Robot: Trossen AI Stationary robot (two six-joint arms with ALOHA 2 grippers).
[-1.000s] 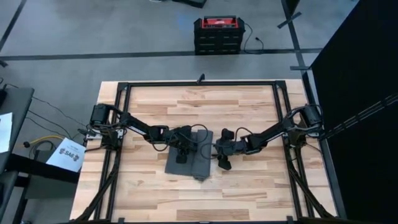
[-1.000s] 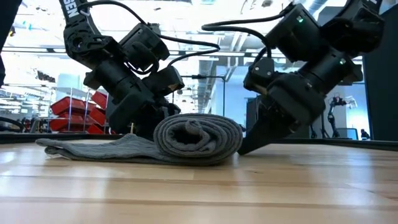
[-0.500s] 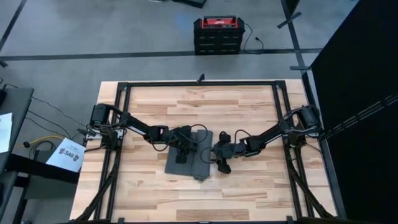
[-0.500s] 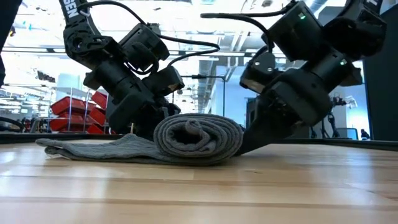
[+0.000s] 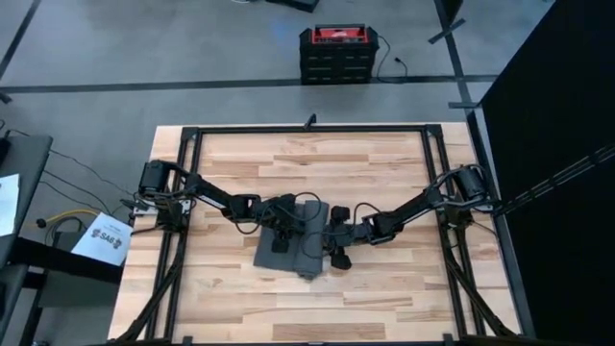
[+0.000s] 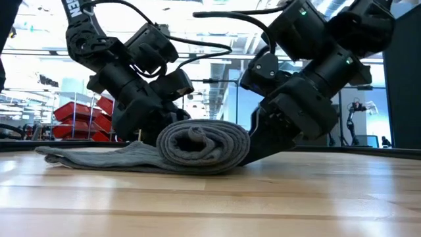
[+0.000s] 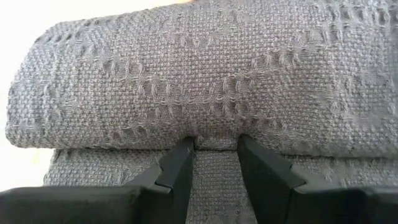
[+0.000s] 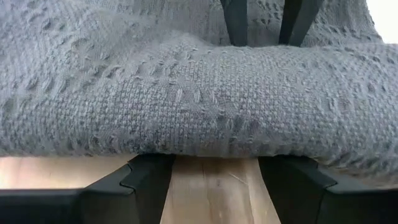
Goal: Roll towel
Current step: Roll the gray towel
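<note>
The dark grey towel (image 5: 288, 248) lies mid-table. Its right part is wound into a roll (image 6: 204, 146); its flat part (image 6: 99, 158) is spread on the wood toward the table's left. My left gripper (image 5: 282, 238) stands open over the flat part, on the roll's left side. My right gripper (image 5: 335, 252) stands open on the roll's right side, low at the table. In the right wrist view the roll (image 8: 205, 106) fills the picture, with the left arm's fingers (image 8: 235, 22) beyond it. My left gripper touches the roll's left-facing side (image 7: 214, 127) with both fingertips (image 7: 183, 152), denting the cloth a little. The fingers slant down from the table's left, above the flat layer (image 7: 214, 180). My right gripper sets its open fingertips (image 8: 149, 168) against the roll's lower right side (image 8: 211, 146), slanting down from the table's right. The roll rests on the table.
A black frame (image 5: 307, 129) runs around the wooden table top. Bare wood (image 5: 317, 298) lies near, far and to both sides of the towel. A red and black box (image 5: 336, 53) stands on the floor beyond the far edge.
My right gripper has moved toward the table's left, up against the roll. The roll has shifted a little toward the table's left, while the flat part has stayed where it was.
</note>
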